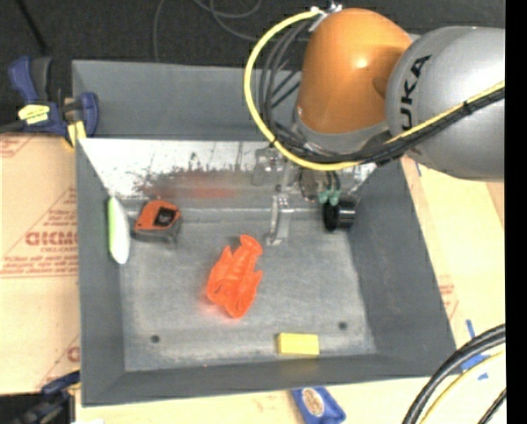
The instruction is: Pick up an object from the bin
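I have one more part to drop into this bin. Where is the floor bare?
Bare floor lies to the view's right of the orange crumpled thing, toward the bin wall, and front-left, between the white stick, the orange thing and the yellow block. The back is crowded: the tape measure and the gripper sit there.
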{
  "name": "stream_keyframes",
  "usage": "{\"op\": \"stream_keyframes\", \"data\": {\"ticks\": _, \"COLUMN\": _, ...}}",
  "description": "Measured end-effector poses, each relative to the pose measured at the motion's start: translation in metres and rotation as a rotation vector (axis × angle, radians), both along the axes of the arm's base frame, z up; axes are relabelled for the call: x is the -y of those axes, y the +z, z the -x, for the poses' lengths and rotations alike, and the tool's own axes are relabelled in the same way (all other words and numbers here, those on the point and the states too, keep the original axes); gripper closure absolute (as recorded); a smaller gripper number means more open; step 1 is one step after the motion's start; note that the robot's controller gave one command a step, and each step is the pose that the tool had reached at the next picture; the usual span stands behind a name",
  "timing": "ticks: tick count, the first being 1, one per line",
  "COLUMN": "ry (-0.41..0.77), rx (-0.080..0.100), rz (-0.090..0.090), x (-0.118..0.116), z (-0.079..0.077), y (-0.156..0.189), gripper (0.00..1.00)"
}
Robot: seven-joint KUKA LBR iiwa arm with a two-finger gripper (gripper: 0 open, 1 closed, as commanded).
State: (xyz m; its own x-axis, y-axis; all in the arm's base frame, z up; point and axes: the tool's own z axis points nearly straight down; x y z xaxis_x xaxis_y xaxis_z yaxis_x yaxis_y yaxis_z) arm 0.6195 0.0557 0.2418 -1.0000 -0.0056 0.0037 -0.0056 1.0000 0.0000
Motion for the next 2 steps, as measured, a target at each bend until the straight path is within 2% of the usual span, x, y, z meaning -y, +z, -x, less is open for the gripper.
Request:
{"op": "stream_keyframes", "data": {"ticks": 1, "ry": -0.001, "rx": 0.008, "rz": -0.001, "x": 0.0, "z": -0.001, "y": 0.005, "gripper": 0.0}}
{"op": "stream_keyframes", "data": {"ticks": 2, "ry": 0.009, "rx": 0.013, "rz": 0.0, "x": 0.021, "z": 0.0, "y": -0.028, "gripper": 0.0}}
